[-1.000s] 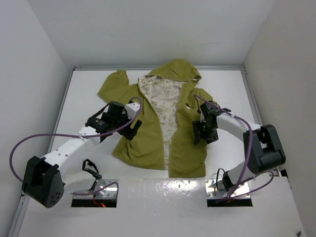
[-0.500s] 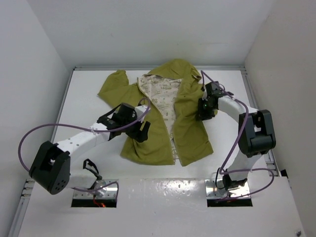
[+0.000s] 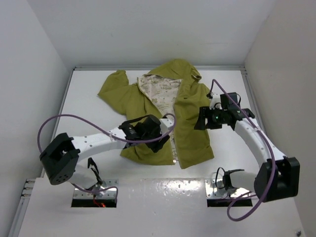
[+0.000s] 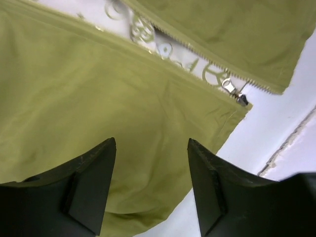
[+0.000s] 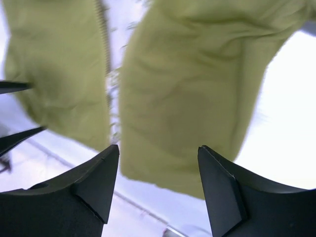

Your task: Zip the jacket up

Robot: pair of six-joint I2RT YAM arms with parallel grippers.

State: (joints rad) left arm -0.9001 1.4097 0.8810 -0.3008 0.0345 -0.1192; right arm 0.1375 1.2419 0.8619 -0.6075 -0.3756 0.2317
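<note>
With left tool [image 4: 150,190] and right tool [image 5: 158,190] released above the jacket [image 3: 192,136], we judge approach underway; next, grasp the zipper pull [image 4: 231,88].

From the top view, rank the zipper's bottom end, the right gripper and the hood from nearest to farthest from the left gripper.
1. The zipper's bottom end, at the near hem, just beside the left gripper.
2. The right gripper, at the right edge of the jacket.
3. The hood, at the far end.
</note>
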